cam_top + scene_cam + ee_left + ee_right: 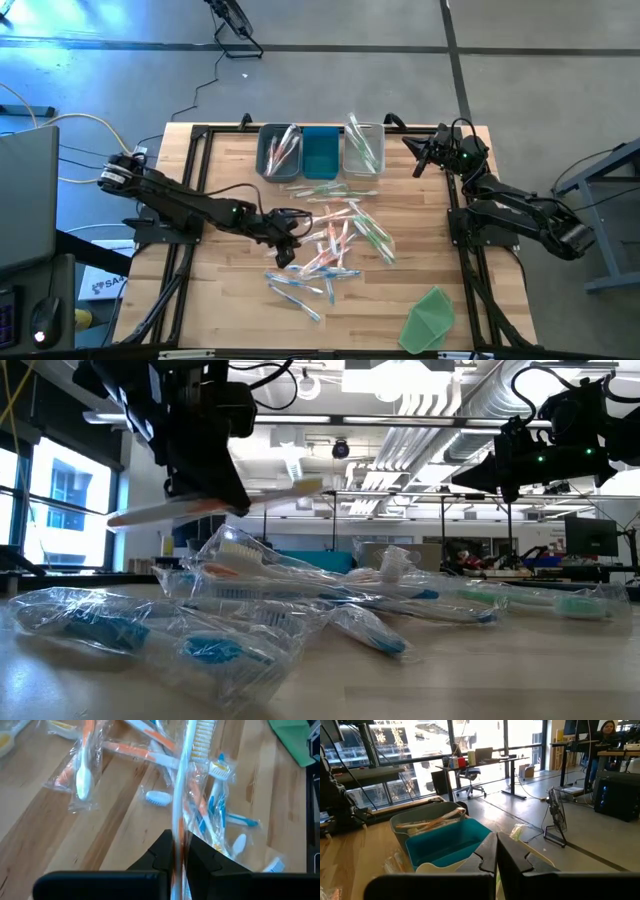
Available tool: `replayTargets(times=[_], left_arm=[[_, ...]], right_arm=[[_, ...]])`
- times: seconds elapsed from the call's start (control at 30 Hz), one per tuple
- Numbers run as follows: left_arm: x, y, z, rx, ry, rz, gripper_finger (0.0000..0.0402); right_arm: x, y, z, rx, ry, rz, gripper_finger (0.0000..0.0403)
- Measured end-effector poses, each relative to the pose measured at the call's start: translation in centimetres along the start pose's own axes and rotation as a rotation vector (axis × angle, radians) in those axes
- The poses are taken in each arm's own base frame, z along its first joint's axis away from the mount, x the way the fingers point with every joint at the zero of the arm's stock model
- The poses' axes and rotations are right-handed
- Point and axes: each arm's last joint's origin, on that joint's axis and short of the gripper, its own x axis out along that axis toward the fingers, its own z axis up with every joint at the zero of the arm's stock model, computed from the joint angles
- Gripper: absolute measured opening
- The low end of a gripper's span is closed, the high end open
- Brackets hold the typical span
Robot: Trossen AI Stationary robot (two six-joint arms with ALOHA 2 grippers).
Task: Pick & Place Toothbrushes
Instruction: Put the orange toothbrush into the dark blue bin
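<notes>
Many wrapped toothbrushes [335,240] in orange, blue and green lie in a loose pile mid-table. My left gripper [178,837], which also shows in the high view [287,255], is over the pile's left side. It is shut on one white-and-orange toothbrush [182,780] in a clear wrapper, which shows raised above the pile in the low view [270,495]. My right gripper [496,855] waits shut at the far right corner [420,152], touching nothing. My left gripper pinches the toothbrush's handle [178,827] between its two fingers, wrapper and all. The fingers slant down from the table's left side. The bristle head [202,735] points away from the gripper. The brush hangs nearly level, lifted clear of the pile [300,600].
Three bins stand at the far edge: a grey one [278,150] holding some brushes, a teal one [320,152], and a clear one [363,148] with green brushes. A green sheet [430,318] lies near the front right. Bare wood shows at the front left.
</notes>
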Motion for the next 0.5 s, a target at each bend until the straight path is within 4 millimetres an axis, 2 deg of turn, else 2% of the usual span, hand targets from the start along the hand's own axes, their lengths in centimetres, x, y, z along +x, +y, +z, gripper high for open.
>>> replayTargets(times=[0.23, 0.5], left_arm=[[-0.6, 0.4, 0.5, -0.008, -0.018, 0.006, 0.0026], [-1.1, 2.1, 1.5, 0.001, 0.004, 0.034, 0.0026]], right_arm=[[0.0, 0.0, 0.0, 0.000, 0.000, -0.001, 0.0002], [0.0, 0.0, 0.0, 0.000, 0.000, -0.001, 0.0002]])
